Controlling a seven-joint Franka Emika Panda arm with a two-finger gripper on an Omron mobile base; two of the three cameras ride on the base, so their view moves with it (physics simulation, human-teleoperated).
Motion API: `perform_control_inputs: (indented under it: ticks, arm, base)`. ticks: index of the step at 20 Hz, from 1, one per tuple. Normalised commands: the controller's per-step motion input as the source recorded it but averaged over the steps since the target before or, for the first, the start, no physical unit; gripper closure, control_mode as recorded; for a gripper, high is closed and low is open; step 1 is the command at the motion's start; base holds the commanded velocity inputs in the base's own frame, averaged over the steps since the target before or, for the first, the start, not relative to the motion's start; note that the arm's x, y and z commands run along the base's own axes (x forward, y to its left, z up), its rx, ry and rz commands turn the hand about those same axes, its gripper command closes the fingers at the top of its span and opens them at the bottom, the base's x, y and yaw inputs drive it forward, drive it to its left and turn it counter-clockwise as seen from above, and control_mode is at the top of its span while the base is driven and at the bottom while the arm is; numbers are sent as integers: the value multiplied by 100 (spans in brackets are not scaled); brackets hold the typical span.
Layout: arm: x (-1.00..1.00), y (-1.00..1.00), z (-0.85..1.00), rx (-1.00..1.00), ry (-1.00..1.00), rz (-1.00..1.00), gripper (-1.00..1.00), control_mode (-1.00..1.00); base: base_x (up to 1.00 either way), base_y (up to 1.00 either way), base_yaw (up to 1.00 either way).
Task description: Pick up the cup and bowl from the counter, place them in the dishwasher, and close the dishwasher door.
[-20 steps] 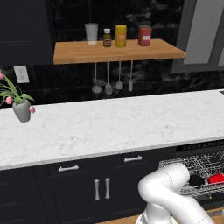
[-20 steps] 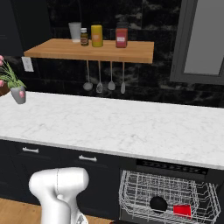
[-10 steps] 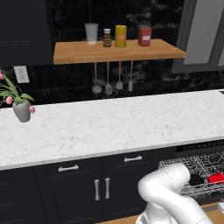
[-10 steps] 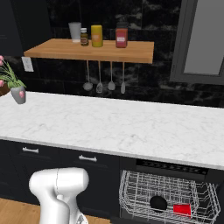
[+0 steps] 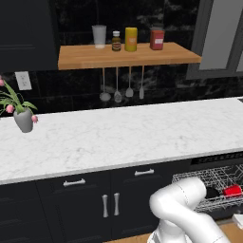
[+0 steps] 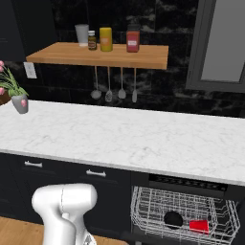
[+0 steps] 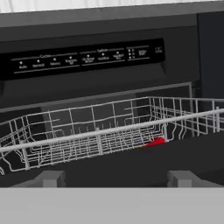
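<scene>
Cup (image 6: 199,226) lies on its side in the pulled-out dishwasher (image 7: 87,61) rack (image 6: 184,215), dark bowl (image 6: 173,219) just left of it. End effector (image 7: 116,178) open, empty, facing the rack, cup (image 7: 154,142) well ahead. Base views add counter (image 5: 123,135), shelf (image 5: 128,54).

The small red tapered cup (image 7: 154,142) shows in the hand view as a sliver behind the wires of the light wire dish rack (image 7: 100,131); its shape cannot be told there. In the left base view the white arm (image 5: 185,213) covers the rack's left part, and the picture's right edge cuts off the black dishwasher (image 5: 223,163). A dark round thing (image 6: 173,219) lying in the rack beside the cup is too dim to identify. The end effector's (image 7: 116,178) finger tips (image 7: 49,178) show at the bottom of the hand view, wide apart. The control panel's lettering (image 7: 78,59) is too small to read.
</scene>
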Motion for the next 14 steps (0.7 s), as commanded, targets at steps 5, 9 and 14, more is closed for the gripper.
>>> perform_control_inputs:
  ticks: [5,9,14]
  arm:
    - [100,14,-5,0,-1,11,-100,-100]
    - [100,-3,-8,0,2,22,-100,-100]
    - [100,-16,-24,0,8,22,-100,-100]
  base:
    - [0,0,0]
    - [0,0,0]
    - [0,0,0]
